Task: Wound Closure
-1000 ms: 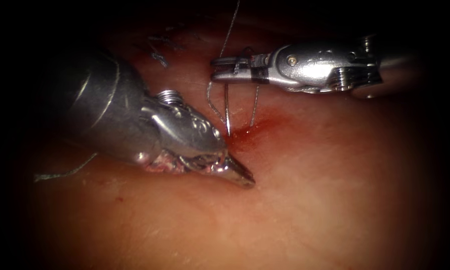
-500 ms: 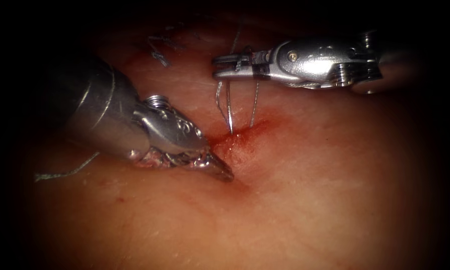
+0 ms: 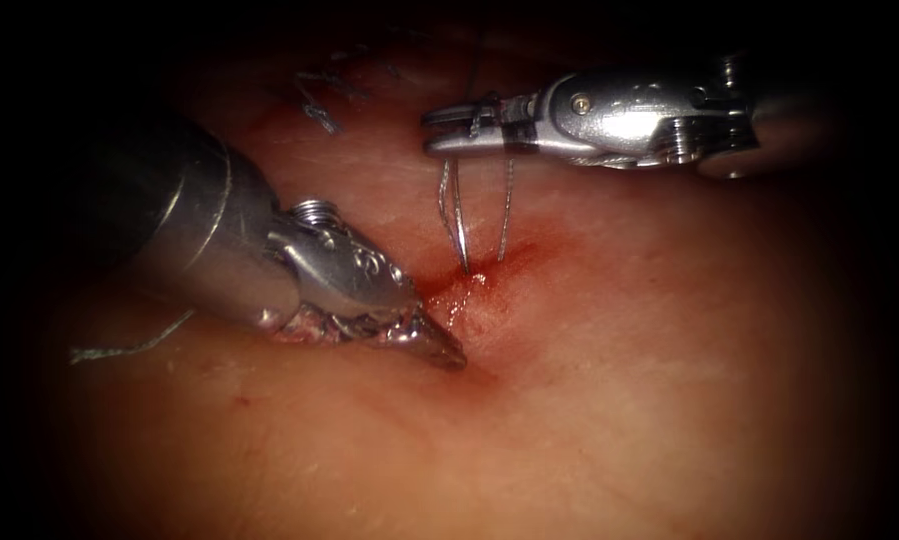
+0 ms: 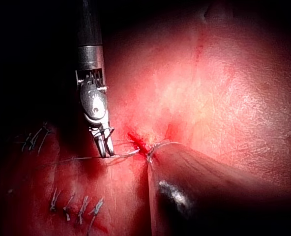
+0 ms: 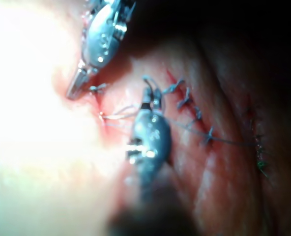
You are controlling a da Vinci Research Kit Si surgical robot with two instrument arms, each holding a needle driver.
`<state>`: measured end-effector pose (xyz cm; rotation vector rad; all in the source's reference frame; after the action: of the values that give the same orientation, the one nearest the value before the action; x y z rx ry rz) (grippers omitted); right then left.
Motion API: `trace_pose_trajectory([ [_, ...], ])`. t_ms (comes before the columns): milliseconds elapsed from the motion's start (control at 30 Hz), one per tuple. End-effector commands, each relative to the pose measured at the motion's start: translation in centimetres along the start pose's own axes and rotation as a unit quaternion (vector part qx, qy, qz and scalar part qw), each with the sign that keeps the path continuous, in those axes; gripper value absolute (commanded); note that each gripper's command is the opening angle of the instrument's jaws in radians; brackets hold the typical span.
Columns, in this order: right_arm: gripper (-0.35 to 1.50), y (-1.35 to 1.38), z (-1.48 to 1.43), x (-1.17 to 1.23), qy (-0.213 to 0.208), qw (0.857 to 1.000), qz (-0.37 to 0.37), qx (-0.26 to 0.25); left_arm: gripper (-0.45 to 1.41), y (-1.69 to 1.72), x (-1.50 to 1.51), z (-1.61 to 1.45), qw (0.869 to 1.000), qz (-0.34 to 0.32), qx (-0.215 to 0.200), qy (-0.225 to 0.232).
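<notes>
Pink tissue (image 3: 609, 400) fills my working field, with the cut (image 3: 459, 290) wet with red fluid (image 3: 489, 275) at its centre. My right tool (image 3: 459, 130) lies level just above the cut, jaws pinched on the needle (image 3: 457, 225) at mid-curve. Its one limb hangs almost straight down, the sharp tip touching the cut's edge. I can't tell if it has entered. Thread (image 3: 442, 205) hangs beside it. My left tool (image 3: 439, 348) slants down to just left of the cut, jaws pressed together, tip on the tissue, holding nothing.
</notes>
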<state>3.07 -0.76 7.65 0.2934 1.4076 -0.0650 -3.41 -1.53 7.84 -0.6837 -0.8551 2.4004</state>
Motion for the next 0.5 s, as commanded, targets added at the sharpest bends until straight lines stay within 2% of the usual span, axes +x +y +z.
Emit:
trace_pose_trajectory([
  [33,-0.35,0.02,0.08,-0.04,0.003,1.000,0.001,0.004,-0.45,0.01,0.00,0.07,1.000,0.000,-0.001,0.000],
  [500,-0.35,-0.01,0.22,0.03,0.007,0.998,0.036,0.042,-0.45,-0.01,-0.04,0.04,1.000,0.002,-0.002,-0.001],
])
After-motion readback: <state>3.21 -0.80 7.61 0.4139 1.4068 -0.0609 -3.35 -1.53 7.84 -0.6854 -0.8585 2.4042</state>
